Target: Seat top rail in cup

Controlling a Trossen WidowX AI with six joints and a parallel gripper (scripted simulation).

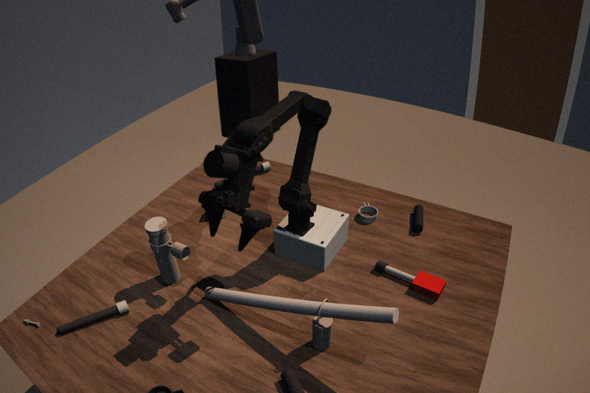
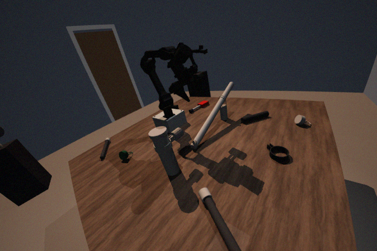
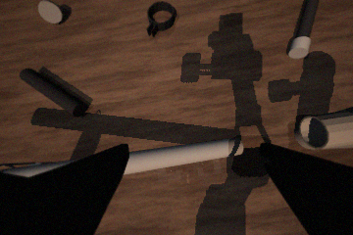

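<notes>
My gripper (image 1: pixel 234 233) hangs wide and empty above the rail (image 1: pixel 300 305), whose cut end lies on the table short of the cup (image 1: pixel 180 250), and a careless shove could knock the band (image 1: pixel 159 241) down.

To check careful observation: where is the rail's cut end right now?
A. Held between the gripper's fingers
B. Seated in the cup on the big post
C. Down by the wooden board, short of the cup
C: the rail's cut end lies low, apart from the cup; the gripper is open above it.
</notes>
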